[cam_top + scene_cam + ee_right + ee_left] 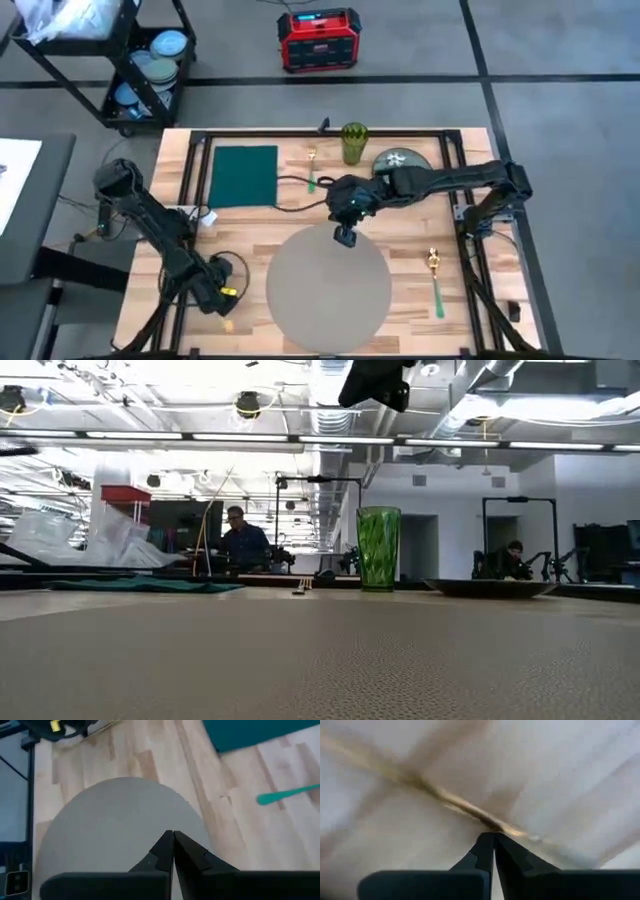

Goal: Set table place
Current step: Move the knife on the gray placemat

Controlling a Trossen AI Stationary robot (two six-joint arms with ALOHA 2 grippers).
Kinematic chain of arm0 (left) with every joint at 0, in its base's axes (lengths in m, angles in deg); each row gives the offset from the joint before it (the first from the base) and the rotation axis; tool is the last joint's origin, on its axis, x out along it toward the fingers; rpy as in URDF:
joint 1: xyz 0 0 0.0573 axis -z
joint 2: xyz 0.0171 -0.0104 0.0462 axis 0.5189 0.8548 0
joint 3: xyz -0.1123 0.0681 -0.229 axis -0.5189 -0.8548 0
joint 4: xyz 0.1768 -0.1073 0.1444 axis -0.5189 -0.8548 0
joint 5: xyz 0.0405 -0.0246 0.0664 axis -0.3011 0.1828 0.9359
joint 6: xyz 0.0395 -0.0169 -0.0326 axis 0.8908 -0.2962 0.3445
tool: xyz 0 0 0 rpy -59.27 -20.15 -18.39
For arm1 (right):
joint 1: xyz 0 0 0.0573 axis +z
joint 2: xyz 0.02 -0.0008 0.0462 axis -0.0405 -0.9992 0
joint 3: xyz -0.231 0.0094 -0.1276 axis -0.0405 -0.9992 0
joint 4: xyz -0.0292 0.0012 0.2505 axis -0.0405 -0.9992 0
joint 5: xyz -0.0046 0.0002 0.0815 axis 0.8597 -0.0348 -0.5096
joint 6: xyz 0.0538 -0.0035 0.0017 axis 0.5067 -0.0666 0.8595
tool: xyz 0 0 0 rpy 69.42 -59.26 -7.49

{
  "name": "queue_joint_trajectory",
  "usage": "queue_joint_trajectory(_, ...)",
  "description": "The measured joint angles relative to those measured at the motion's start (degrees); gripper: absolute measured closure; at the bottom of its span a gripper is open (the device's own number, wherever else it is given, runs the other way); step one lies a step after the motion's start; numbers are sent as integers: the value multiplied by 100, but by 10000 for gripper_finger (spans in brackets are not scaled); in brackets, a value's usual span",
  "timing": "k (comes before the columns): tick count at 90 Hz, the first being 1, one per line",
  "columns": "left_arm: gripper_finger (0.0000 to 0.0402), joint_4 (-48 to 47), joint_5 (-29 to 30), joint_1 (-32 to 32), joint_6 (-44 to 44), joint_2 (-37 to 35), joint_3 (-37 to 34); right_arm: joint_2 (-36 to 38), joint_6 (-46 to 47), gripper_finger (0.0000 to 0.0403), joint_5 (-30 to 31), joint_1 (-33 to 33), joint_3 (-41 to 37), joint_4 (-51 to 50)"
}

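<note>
Butcher-block table (470,210) fills my overhead feed, framed in black rail. On its near middle lies the place (328,288), a big round grey mat, flat on the wood; being round, it has no long axis or heading I can name. I judge it light, thin and floppy, best pinched at its rim. My right gripper (345,236) hangs over the mat's far edge, fingers together on nothing. My left gripper (222,296) waits by the mat's left side, closed on a gold utensil.
</note>
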Motion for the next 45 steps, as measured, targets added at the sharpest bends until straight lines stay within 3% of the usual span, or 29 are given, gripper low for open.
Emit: queue_joint_trajectory(45, 401, -10, 827, -2360, 2310, -421, -24, -2, -93, 403, -64, -140, 0, -17)
